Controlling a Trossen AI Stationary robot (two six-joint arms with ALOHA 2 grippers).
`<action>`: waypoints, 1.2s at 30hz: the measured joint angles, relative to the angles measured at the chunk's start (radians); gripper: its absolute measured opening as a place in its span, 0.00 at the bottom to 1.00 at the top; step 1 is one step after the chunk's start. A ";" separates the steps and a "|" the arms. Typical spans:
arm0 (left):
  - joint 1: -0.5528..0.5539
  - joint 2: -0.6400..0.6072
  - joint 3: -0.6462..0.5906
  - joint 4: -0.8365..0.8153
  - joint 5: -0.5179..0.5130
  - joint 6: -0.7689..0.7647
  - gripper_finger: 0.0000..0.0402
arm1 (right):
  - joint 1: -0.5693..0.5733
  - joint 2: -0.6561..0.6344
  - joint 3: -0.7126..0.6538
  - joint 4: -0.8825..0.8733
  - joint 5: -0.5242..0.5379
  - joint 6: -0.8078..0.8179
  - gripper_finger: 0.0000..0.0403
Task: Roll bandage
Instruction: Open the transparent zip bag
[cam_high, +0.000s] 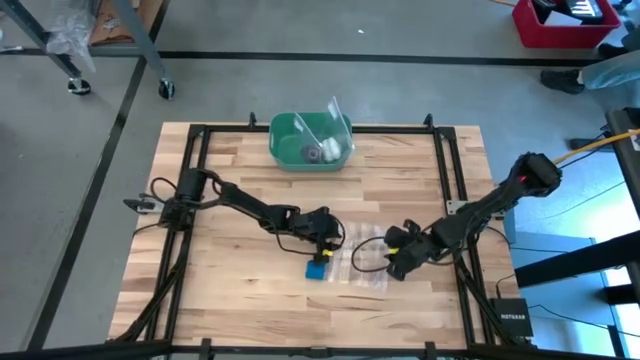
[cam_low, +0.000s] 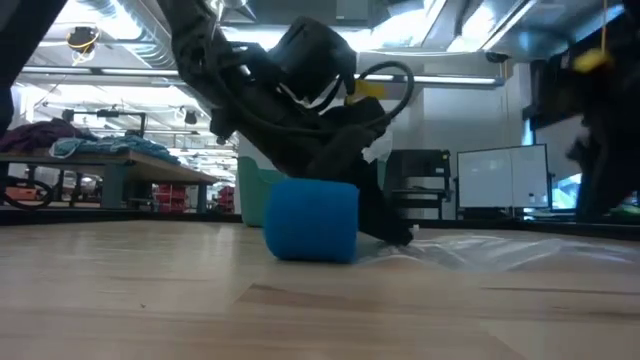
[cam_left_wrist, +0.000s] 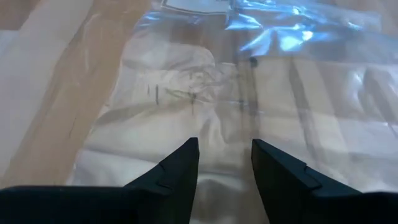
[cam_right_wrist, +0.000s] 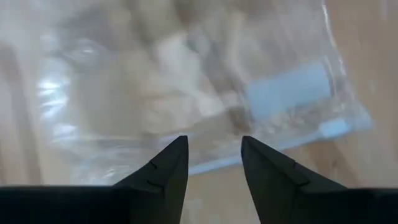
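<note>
Blue bandage roll (cam_low: 312, 220) on table, green bin (cam_high: 300, 135) holding small items

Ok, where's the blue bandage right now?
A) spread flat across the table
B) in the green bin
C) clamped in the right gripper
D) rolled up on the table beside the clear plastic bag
D: the bandage sits as a compact roll on the table, at the edge of the clear plastic bag, just below the left gripper; neither gripper holds it.
</note>
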 joint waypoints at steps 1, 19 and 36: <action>-0.005 0.008 0.001 0.008 -0.001 -0.020 0.36 | -0.001 0.018 -0.019 0.018 0.005 0.035 0.38; -0.062 -0.118 0.039 -0.195 -0.022 0.137 0.36 | -0.223 0.136 -0.046 0.188 0.301 -0.689 0.38; 0.042 -0.062 0.042 -0.237 -0.089 0.052 0.36 | -0.158 0.075 0.027 -0.006 -0.066 -0.088 0.38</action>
